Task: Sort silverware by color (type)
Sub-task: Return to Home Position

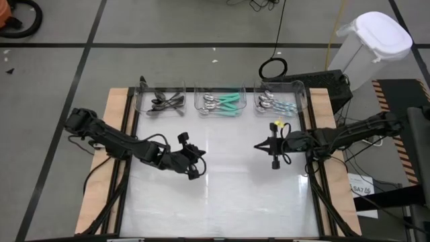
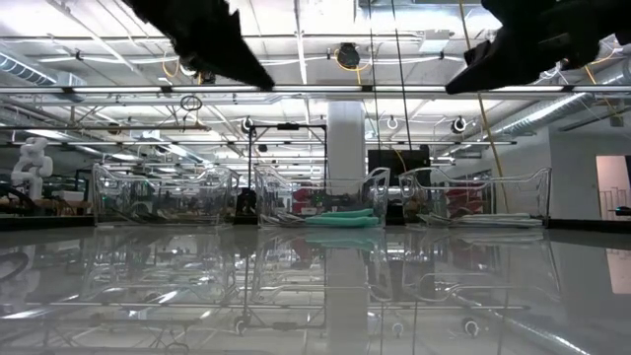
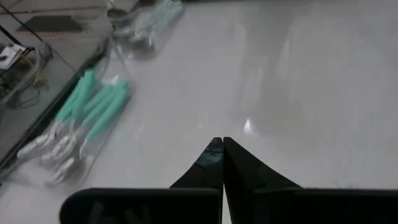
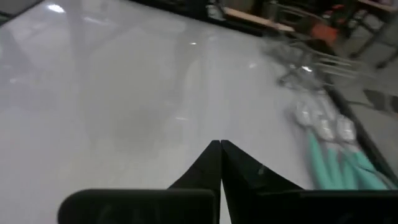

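High view: silverware (image 1: 225,103) lay sorted in three bins (image 1: 304,99) at the tabletop's (image 1: 222,195) far edge. Low view: teal handles (image 2: 340,219) showed mid-row. Wrist views: left hand (image 3: 222,142) and right hand (image 4: 220,144) were closed, empty. Spoons were likely light, stiff, slippery; grip mid-handle.

Robotics lab hall: exposed ceiling pipes (image 2: 315,91), strip lights (image 2: 317,22), white humanoid robot (image 2: 30,163), taped floor (image 1: 47,74).

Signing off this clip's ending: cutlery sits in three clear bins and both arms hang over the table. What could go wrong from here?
The left end effector and right end effector, both shut, hang either side of the table's middle; swinging inward while retracting, they might brush. The clear bins stand along the far edge just beyond them, so a wide swing could knock one and spill the spoons.
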`<state>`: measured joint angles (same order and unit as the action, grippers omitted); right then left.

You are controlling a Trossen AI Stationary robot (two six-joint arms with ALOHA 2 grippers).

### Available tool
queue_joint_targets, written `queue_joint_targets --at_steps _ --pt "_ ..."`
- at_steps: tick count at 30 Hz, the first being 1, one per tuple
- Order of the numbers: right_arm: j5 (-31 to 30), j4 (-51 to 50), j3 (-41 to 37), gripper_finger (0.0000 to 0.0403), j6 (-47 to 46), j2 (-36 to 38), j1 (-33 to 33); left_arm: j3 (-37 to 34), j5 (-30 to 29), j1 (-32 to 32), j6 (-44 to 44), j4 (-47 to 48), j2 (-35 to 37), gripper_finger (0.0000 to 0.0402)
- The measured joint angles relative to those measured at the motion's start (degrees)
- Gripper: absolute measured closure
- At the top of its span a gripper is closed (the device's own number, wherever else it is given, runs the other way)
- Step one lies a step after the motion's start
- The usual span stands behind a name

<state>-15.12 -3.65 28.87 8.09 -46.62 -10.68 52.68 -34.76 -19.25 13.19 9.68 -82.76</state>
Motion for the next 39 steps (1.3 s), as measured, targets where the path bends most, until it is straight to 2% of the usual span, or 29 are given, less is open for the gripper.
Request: queue_joint_targets --at_steps 2,7,14,24,32,35,39 --pt "1.93 0.14 -0.76 0.0401 0.54 0.06 0.00 -0.35 -0.49 -0.11 -0.51 1.16 -0.91 0.0400" --pt "1.91 3.93 -5.87 0.0401 -0.31 2.73 0.04 -1.41 -1.96 -0.39 -3.39 -2.22 -2.62 0.0401" --pt "6.65 14.62 -15.71 0.0402 1.23 9.16 0.04 -9.31 -1.01 0.43 -5.38 -13.04 -2.44 0.0401" --pt "7.86 17.45 -20.39 0.0402 2.47 13.83 0.17 -16.09 6.57 4.00 -10.04 -25.05 -2.40 0.0401" --pt "7.93 19.29 -23.27 0.0403 1.59 14.50 0.17 -16.56 11.36 4.85 -13.63 -26.13 -2.40 0.0401" --pt "7.93 19.63 -24.40 0.0403 0.97 14.50 0.17 -16.56 13.85 5.54 -14.08 -24.76 -2.40 0.0401" --pt "7.94 21.19 -25.48 0.0403 0.54 14.50 0.17 -16.56 14.20 7.41 -12.77 -21.76 -2.40 0.0401"
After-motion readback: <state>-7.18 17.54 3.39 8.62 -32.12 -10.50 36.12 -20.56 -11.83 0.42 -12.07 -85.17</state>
